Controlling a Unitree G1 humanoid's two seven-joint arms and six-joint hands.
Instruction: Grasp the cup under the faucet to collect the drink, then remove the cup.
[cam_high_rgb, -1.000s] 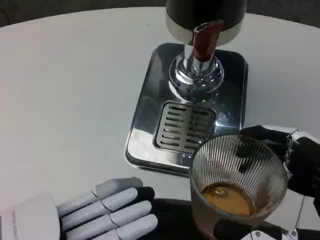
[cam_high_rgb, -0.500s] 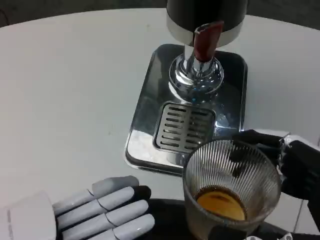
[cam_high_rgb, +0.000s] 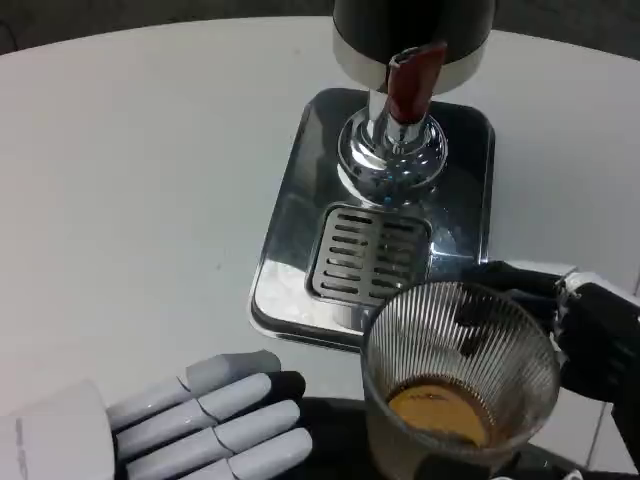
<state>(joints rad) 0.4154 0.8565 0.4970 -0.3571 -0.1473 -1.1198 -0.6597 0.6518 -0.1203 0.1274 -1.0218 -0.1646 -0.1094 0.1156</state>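
Since a second ago the ribbed glass cup (cam_high_rgb: 460, 385) has come slightly left and lower in the head view, further off the drip tray; over the last half second it barely shifts. Right robot hand (cam_high_rgb: 590, 345) wraps the cup from the right side, dark fingers (cam_high_rgb: 510, 278) curling around the far rim, more of the hand showing under the cup's base near the bottom edge: clamped on the glass. Cup sits upright at lower right, in front of the near edge of the steel drip tray (cam_high_rgb: 300, 240), clear of the spout. Amber drink (cam_high_rgb: 437, 412) pools in the bottom, a shallow fill only. Whether the cup's base touches the tabletop (cam_high_rgb: 130, 170) cannot be told; the bottom is cut off by the frame. Left robot hand (cam_high_rgb: 170, 425) lies at lower left, palm down, white fingers stretched out side by side toward the cup, black tips near its left wall but apart from it, holding nothing. Slotted grate (cam_high_rgb: 365, 255) lies in the tray just behind the cup. Chrome faucet (cam_high_rgb: 392, 155) with a red lever (cam_high_rgb: 410, 82) stands over the tray's rear half, below the dark dispenser body (cam_high_rgb: 410, 30) at the top edge. White tabletop is round-edged.
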